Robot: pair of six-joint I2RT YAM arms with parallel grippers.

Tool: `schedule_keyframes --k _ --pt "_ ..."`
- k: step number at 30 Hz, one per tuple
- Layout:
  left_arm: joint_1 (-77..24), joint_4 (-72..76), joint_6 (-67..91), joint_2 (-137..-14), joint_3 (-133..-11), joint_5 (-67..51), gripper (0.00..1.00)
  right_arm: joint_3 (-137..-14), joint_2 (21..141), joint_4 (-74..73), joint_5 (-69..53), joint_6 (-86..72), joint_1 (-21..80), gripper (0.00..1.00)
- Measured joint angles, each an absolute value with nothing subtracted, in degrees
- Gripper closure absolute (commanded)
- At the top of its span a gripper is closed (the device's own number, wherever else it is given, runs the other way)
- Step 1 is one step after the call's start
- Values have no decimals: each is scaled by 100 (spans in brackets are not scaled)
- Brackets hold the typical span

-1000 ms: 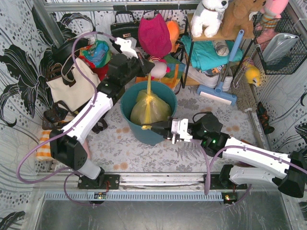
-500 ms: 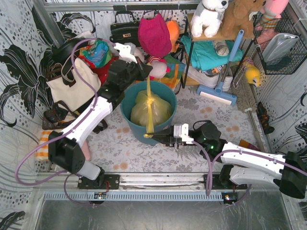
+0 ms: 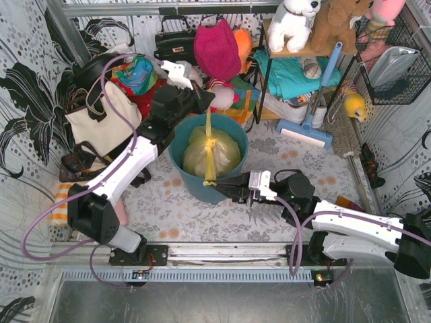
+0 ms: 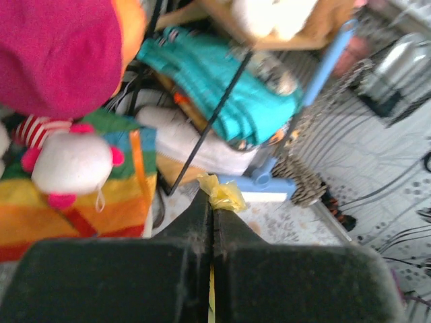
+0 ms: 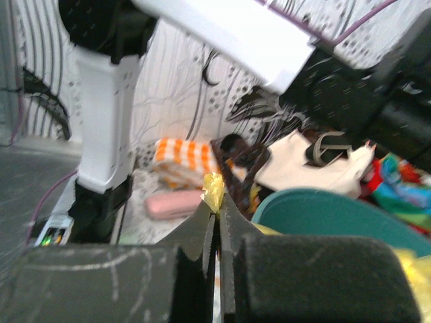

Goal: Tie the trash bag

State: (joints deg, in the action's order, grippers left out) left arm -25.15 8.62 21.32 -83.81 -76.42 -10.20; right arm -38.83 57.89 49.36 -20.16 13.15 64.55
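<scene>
as right claw [image 3: 218, 184] nears — trash bag [image 3: 213, 155] tail shortens

Top view: lower half of the trash bag [image 3: 212, 153] is hidden behind the teal bin [image 3: 193, 187] wall; contents too small to tell. Left tool [image 3: 207, 111] tips visible past its own wrist housing.

Left wrist view: whole background blurred, plush toy [image 4: 71, 161] soft-edged. Bag covered except for a crumpled yellow tip above the pressed-together fingers and a thin yellow line in the slit.

Right wrist view: right tool [image 5: 217, 205] pads out of focus; bag shows as a yellow scrap at the tips and at the bin on the right. Bin cut off by right edge, its base hidden behind the pad.
</scene>
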Motion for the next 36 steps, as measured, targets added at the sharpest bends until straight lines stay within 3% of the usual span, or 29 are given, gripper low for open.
schedule_keyframes --k 11,23,25,29,31,34,36 --pt "-2773 1466 2401 -7599 -7721 -1802 100 -5900 7028 4899 -1275 2370 5793 100" --pt "-2917 1643 2718 -7448 -7710 -2010 100 -6705 7741 5168 -1640 2464 5275 100" --pt "-2923 1629 2718 -7448 -7706 -2001 95 -6681 7741 5223 -1667 2427 5251 100" --pt "-2928 1612 2670 -7349 -7446 -1817 69 -6217 7662 5555 -1645 2226 5245 100" --pt "-2928 1568 2652 -7297 -7247 -1667 58 -5999 7636 5621 -1645 2095 5240 82" --pt "-2928 1448 2637 -7288 -7120 -1492 42 -5900 7618 5537 -1660 1907 5236 47" --pt "-2921 1396 2609 -7286 -7124 -1337 33 -5896 7544 5435 -1721 1813 5258 33"
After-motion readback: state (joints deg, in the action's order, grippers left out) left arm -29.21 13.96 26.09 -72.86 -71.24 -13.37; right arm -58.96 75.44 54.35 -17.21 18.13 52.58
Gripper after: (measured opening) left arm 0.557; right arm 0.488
